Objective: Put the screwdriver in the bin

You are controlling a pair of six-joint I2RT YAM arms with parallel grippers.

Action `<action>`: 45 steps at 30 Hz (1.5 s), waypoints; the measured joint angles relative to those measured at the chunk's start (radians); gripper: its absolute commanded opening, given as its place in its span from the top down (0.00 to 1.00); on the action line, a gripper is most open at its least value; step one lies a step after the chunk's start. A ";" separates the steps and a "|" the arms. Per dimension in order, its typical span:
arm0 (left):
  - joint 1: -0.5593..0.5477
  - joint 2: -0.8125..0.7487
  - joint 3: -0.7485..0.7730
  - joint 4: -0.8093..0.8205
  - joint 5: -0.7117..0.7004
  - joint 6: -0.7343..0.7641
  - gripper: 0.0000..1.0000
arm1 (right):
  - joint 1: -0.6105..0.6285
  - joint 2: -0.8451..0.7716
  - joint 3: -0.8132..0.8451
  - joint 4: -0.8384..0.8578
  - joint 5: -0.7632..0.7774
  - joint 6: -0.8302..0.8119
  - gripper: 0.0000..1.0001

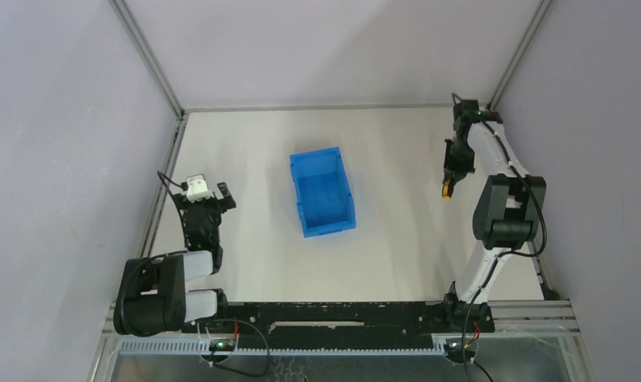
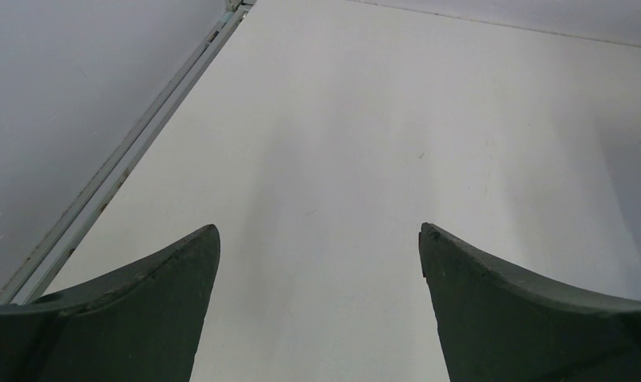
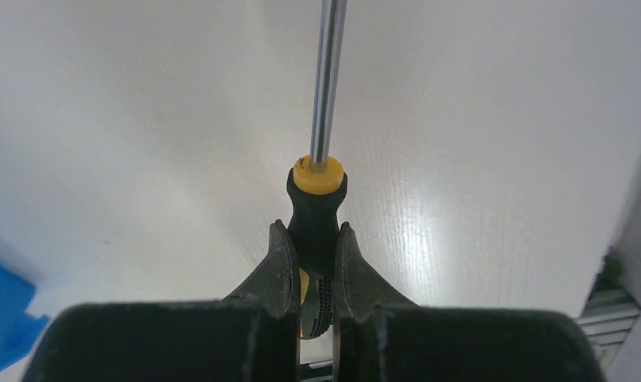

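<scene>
The blue bin stands open-topped in the middle of the table; a corner of it shows at the lower left of the right wrist view. My right gripper is shut on the black-and-yellow handle of the screwdriver, well to the right of the bin. The metal shaft points straight out ahead of the fingers. My left gripper is open and empty over bare table, left of the bin.
A metal rail runs along the table's left edge, also in the left wrist view. Grey walls close off the left, back and right. The right arm's elbow stands near the right edge.
</scene>
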 measured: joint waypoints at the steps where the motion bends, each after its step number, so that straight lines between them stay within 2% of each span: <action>1: 0.000 0.000 0.000 0.000 0.000 0.000 0.00 | 0.002 -0.007 0.052 -0.031 0.007 0.000 1.00; 5: 0.000 0.000 0.000 0.000 0.000 0.000 0.00 | 0.016 -0.043 0.222 -0.136 0.032 0.003 1.00; 11: 0.000 0.000 0.000 0.000 0.000 0.000 0.00 | 0.106 -0.067 0.352 -0.243 0.048 0.032 1.00; 14: 0.000 0.000 0.000 0.000 0.000 0.000 0.00 | 0.233 -0.062 0.381 -0.261 0.042 0.052 1.00; 17: 0.000 0.000 0.000 0.000 0.000 0.000 0.00 | 0.413 -0.027 0.448 -0.256 0.011 0.070 1.00; 21: 0.000 0.000 0.000 0.000 0.000 0.000 0.00 | 0.625 0.074 0.595 -0.253 -0.033 0.075 1.00; 24: 0.000 0.000 0.000 0.000 0.000 0.000 0.00 | 0.734 0.175 0.726 -0.257 -0.051 0.070 1.00; 26: 0.000 0.000 0.000 0.000 0.000 0.000 0.00 | 0.789 0.202 0.753 -0.255 -0.056 0.067 1.00; 30: 0.000 0.000 0.000 0.000 0.000 0.000 0.00 | 0.846 0.226 0.740 -0.238 -0.051 0.040 1.00; 33: 0.000 0.000 0.000 0.000 0.000 0.000 0.00 | 0.874 0.226 0.654 -0.181 -0.029 -0.001 1.00; 45: 0.000 0.000 0.000 0.000 0.000 0.000 0.00 | 0.884 0.411 0.511 -0.034 0.066 -0.045 1.00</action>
